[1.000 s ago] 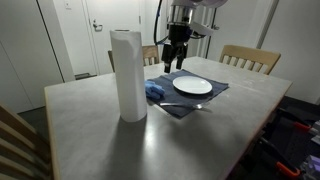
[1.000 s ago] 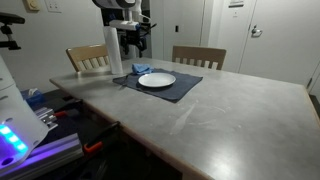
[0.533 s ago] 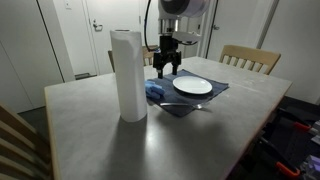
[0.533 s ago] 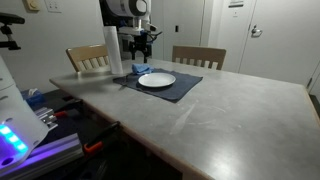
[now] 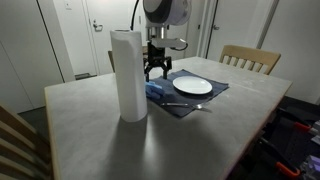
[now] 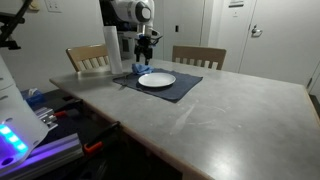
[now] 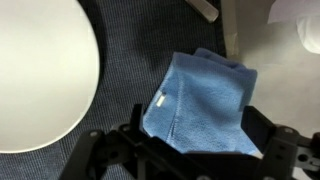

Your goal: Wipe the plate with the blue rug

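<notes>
A white plate (image 5: 193, 86) lies on a dark placemat (image 5: 205, 98); both also show in an exterior view (image 6: 156, 79) and the plate fills the left of the wrist view (image 7: 40, 70). The blue rug (image 7: 200, 100), a folded cloth, lies on the placemat's edge beside the plate, and shows in an exterior view (image 5: 154, 92). My gripper (image 5: 156, 73) hangs open just above the rug, fingers either side of it (image 7: 190, 140), not touching it. It also shows in an exterior view (image 6: 143, 56).
A tall white paper towel roll (image 5: 127, 75) stands close beside the rug. A spoon (image 5: 183, 105) lies on the placemat's near edge. Wooden chairs (image 5: 250, 58) stand behind the grey table (image 5: 110, 145).
My gripper has moved from above the plate's far side across and down toward the rug, ending above it near the paper towel roll.
</notes>
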`<action>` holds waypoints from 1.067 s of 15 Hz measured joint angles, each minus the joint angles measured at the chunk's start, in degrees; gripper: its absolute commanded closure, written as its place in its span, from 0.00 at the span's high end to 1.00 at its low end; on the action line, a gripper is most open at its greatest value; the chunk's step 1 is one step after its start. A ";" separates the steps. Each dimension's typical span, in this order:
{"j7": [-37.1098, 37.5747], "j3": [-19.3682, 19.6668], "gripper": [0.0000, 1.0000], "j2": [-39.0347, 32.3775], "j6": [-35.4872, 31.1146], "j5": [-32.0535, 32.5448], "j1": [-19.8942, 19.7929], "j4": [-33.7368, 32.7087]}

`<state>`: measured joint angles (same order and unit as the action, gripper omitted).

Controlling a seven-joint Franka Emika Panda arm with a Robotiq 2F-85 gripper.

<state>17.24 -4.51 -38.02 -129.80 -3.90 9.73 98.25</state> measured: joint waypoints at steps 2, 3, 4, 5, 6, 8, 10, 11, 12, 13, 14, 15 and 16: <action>1.89 0.02 1.00 -1.86 0.80 0.00 0.75 -2.08; 2.66 0.04 1.00 -2.55 1.26 0.00 1.09 -2.98; 3.31 0.06 1.00 -3.15 1.84 0.00 1.37 -3.85; 3.81 0.08 1.00 -3.57 2.25 0.00 1.59 -4.53; 4.14 0.09 1.00 -3.91 2.71 0.00 1.75 -5.16; 4.48 0.13 1.00 -4.54 4.72 0.00 2.02 -6.52; 4.61 0.19 1.00 -4.82 7.07 0.01 2.26 -7.53; 4.67 0.27 1.00 -4.85 8.29 0.02 2.40 -7.93; 4.72 0.35 1.00 -4.87 9.34 0.02 2.53 -8.28; 4.82 0.47 1.00 -4.88 10.19 0.03 2.69 -8.56; 4.92 0.54 1.00 -4.93 10.94 0.03 2.78 -8.85; 4.97 0.62 1.00 -5.03 11.26 0.03 2.85 -9.07; 4.99 0.68 1.00 -5.21 11.44 0.03 2.89 -9.26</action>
<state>22.24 -3.83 -43.23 -118.36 -3.87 12.62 88.99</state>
